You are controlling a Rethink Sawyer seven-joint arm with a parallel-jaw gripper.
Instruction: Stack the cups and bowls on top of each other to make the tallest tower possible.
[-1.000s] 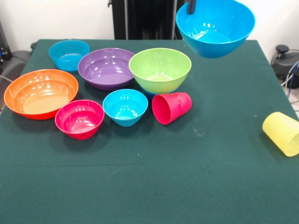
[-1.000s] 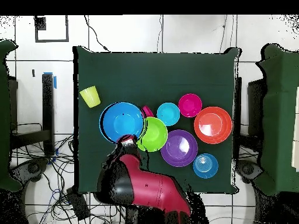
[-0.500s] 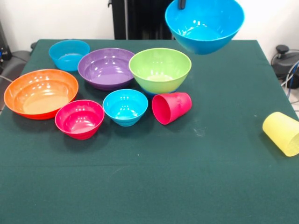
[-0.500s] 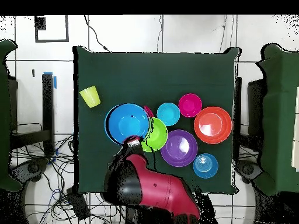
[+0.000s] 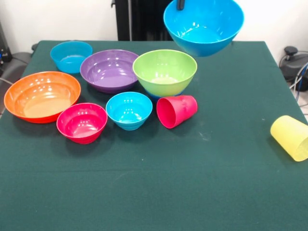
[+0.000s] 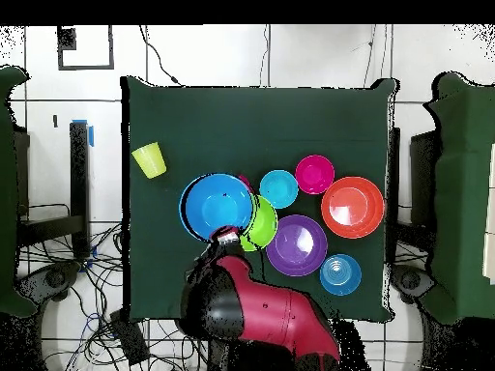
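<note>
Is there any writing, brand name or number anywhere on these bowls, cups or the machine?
None can be read: the bowls, such as the big blue bowl held in the air, the red cup and the yellow cup show plain plastic, and the arm shows no legible marking.

The bowls (image 5: pixel 109 70) are made of glossy, smooth plastic. The table (image 5: pixel 202 183) is covered with matt green cloth. The yellow cup (image 5: pixel 290 137) looks duller.

The gripper (image 5: pixel 180 5) is showing only as a dark tip at the front view's top edge, its jaws not discernible. From overhead, the raised bright blue bowl (image 6: pixel 218 205) is covering much of the lime green bowl (image 6: pixel 261 220) and nearly all of the red-pink cup (image 6: pixel 243 180). The yellow cup (image 5: pixel 290 137) is being cut off by the front view's right edge.
</note>
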